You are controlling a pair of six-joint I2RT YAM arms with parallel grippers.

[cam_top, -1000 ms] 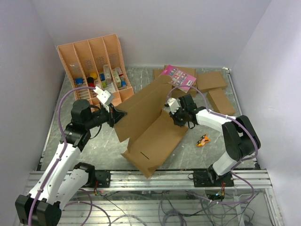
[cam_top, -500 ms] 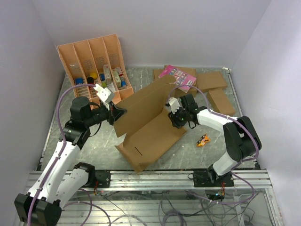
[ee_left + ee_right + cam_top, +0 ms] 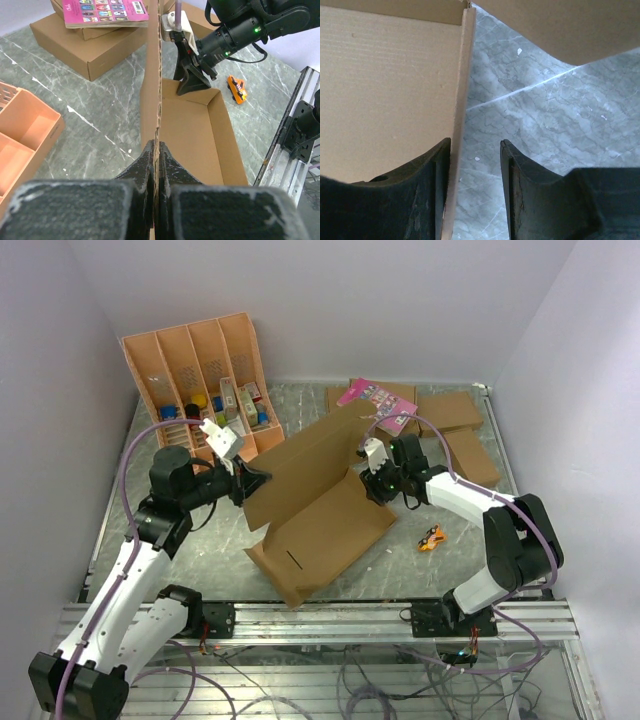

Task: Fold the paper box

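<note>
Box (image 3: 320, 530): on table (image 3: 410, 565), mid, by front edge. Open shell w/ low walls; one tall flap stands tilted along its far-L side.
Toy (image 3: 432, 538): small, orange, on table just R of box, not touching it.
L claw (image 3: 155, 150): mine, clamped tight on the tall flap's L edge, cardboard sandwiched btwn both fingers.
R claw (image 3: 475, 150): mine, fingers apart at box's far-R corner. Wall edge sits in the gap, right by one finger; other finger over bare table. No grip. Touching wall or not, can't tell.
Small boxes (image 3: 450, 412): brown, flat, far R of table, behind R claw.
Book (image 3: 380, 405): pink, lying on small boxes, near flap's top corner.
Tray (image 3: 200, 360): orange-tan, compartments, far L, leaning on back wall; coloured bits in lower cells.
</note>
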